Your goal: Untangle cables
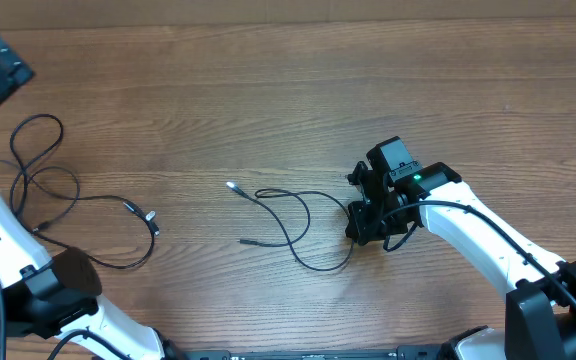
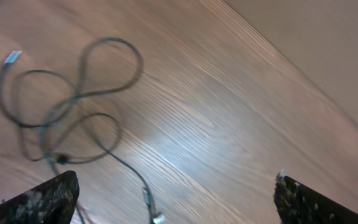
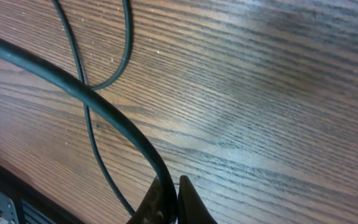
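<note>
Two thin black cables lie apart on the wooden table. One cable [image 1: 56, 190] lies in loose loops at the left, with a plug tip [image 1: 149, 215] toward the middle. It also shows in the left wrist view [image 2: 73, 99]. My left gripper [image 2: 176, 180] is open and empty, held above the table beside this cable; in the overhead view it is at the top left [image 1: 0, 66]. The second cable [image 1: 293, 225] runs from a silvery tip [image 1: 232, 186] to my right gripper [image 1: 364, 228]. My right gripper [image 3: 174, 198] is shut on this cable [image 3: 104, 106].
The wooden table [image 1: 268, 90] ends at the far edge along the top. The right arm [image 1: 488, 240] reaches in from the bottom right. The left arm's base [image 1: 58, 290] stands at the bottom left. A thinner strand [image 3: 92, 124] crosses under the held cable.
</note>
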Controlling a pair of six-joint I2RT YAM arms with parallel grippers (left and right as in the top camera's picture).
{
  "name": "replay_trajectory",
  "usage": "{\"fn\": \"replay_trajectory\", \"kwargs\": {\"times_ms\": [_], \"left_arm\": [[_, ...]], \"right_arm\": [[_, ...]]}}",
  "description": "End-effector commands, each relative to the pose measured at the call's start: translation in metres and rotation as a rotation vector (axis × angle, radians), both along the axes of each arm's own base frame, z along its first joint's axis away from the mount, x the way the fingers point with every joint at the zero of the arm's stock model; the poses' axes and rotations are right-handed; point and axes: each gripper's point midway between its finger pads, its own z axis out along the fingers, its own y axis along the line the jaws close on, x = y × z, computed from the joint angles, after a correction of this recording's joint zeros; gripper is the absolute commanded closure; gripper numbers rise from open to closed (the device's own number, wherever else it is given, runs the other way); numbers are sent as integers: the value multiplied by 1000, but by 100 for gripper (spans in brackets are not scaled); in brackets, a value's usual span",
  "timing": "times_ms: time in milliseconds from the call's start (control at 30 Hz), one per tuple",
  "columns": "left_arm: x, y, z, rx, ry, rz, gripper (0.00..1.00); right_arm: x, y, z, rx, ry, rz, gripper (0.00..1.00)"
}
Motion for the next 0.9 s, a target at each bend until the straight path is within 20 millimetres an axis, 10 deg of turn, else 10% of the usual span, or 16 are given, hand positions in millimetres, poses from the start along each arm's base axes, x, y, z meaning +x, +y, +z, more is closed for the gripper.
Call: {"fn": "replay_trajectory", "kwargs": {"times_ms": [0,467,867], "left_arm": [[16,-49,6,-18,-31,-207,0],[6,-232,-12,-147,81,-703,0],[-34,-320,-67,-377,289,-892,0]], "right_arm": [[3,10,5,62,-9,9,96],[31,97,96,708,-151,160,96],[58,110,135,842,-250,128,96]]}}
